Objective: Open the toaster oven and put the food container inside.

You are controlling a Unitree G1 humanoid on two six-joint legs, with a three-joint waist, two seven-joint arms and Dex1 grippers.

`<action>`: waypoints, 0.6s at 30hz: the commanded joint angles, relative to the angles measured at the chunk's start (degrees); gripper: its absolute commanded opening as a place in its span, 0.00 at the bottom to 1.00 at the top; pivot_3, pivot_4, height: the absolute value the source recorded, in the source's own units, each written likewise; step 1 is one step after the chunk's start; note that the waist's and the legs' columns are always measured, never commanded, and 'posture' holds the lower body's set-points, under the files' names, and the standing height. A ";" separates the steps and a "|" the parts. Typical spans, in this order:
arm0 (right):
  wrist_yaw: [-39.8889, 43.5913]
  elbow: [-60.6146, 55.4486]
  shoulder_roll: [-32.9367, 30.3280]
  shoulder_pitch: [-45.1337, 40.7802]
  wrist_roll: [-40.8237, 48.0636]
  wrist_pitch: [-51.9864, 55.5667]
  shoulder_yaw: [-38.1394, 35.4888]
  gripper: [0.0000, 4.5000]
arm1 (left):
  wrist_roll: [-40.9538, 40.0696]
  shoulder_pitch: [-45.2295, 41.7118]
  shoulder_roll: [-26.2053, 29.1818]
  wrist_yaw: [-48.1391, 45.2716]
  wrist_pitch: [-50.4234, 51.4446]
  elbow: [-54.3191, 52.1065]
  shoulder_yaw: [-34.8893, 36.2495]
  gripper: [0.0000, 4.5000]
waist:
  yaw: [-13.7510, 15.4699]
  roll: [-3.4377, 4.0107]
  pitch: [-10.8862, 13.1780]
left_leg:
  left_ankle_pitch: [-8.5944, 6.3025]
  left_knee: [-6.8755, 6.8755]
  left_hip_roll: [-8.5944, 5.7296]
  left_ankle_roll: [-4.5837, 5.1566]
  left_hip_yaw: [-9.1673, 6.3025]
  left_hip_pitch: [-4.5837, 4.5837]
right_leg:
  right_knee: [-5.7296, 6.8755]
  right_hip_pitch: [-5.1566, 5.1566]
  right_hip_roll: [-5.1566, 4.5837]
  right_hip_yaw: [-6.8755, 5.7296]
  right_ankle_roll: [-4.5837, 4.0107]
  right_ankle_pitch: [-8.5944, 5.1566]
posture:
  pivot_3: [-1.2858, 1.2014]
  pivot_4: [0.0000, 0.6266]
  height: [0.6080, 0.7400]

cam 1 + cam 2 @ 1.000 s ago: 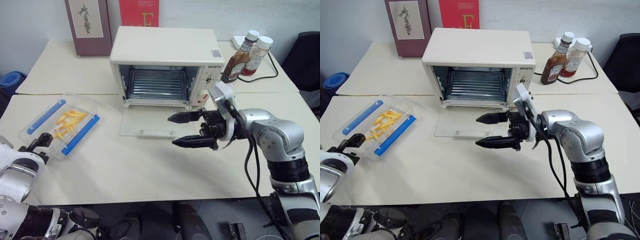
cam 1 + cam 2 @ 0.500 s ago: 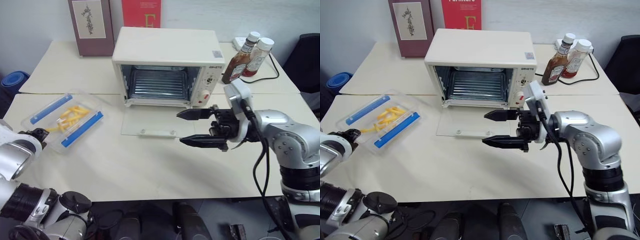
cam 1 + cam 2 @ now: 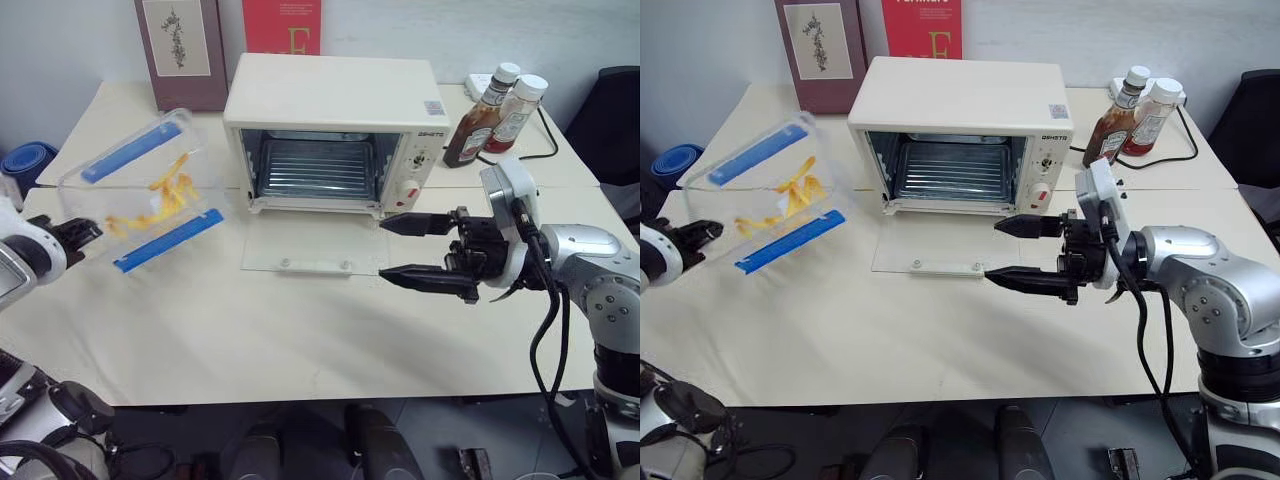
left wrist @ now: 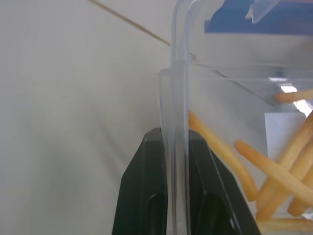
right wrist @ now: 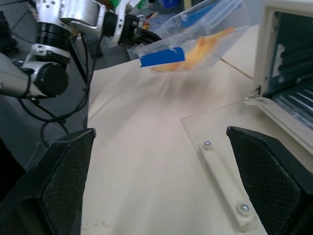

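Left gripper [image 4: 173, 147] has its two black fingers pinched on the thin clear rim of the food container [image 3: 150, 195], and the wrist view catches that clamp close up, fries pressed against the wall just past the fingertips. From the head views the container hangs tilted, clear of the table [image 3: 300, 330], left of the toaster oven [image 3: 330, 120], fries slumped toward its lower edge. Right gripper [image 3: 430, 248] points across the table with fingers spread wide, nothing between them, hovering just past the right edge of the glass door [image 3: 310, 245], which lies flat on the tabletop. Its wrist view shows the door's bar handle [image 5: 222, 193] and bare tabletop between door and container. The oven mouth and wire rack [image 3: 315, 165] stand open.
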 commanded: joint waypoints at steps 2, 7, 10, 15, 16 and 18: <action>-1.63 -0.17 -1.17 -0.22 0.44 -1.91 -4.04 1.00 | -14.43 1.99 0.81 1.28 -3.00 -2.95 -9.57 0.03 | 0.04 0.00 0.00 | 0.00 -0.01 0.00 0.01 0.00 0.00 | -0.01 0.00 -0.02 0.01 0.00 0.00 | 0.52 0.24 1.00; -2.14 0.19 -3.07 0.29 -0.50 -2.61 -5.42 1.00 | -27.23 0.66 1.53 13.20 -15.54 -3.45 -24.84 0.03 | 0.09 0.00 0.00 | 0.01 0.00 0.03 -0.01 -0.04 0.00 | 0.02 -0.01 -0.02 0.02 0.00 0.00 | 0.52 0.24 1.00; -0.61 -0.03 -6.20 3.09 -0.68 -3.24 -8.26 1.00 | -28.13 -3.55 0.98 18.22 -20.12 -1.39 -32.44 0.03 | 0.47 0.00 0.00 | 0.01 0.00 0.01 -0.01 -0.02 -0.01 | -0.01 -0.01 -0.03 0.03 0.00 0.00 | 0.52 0.24 1.00; -0.48 -0.53 -8.52 5.65 -0.17 -4.03 -11.95 1.00 | -28.82 -10.13 -0.26 22.63 -23.53 1.58 -42.34 0.10 | 1.23 0.01 0.00 | 0.02 0.01 -0.04 0.03 0.13 0.01 | -0.04 -0.01 0.00 0.12 0.03 0.02 | 0.52 0.24 1.00; -0.51 -0.91 -8.47 6.21 -0.25 -4.44 -12.17 1.00 | -29.02 -10.70 -0.45 23.04 -24.11 1.79 -43.43 0.18 | 1.23 0.01 0.00 | 0.03 0.00 -0.04 0.03 0.13 0.01 | -0.04 -0.01 0.01 0.12 0.03 0.02 | 0.52 0.24 1.00; -1.11 -1.52 -7.87 7.11 -0.32 -5.06 -12.39 1.00 | -28.69 -11.19 -0.73 22.63 -25.15 1.65 -44.80 0.29 | 1.19 0.01 0.00 | 0.09 0.00 -0.02 -0.06 0.13 0.02 | -0.02 -0.01 0.02 0.12 0.03 0.02 | 0.52 0.24 1.00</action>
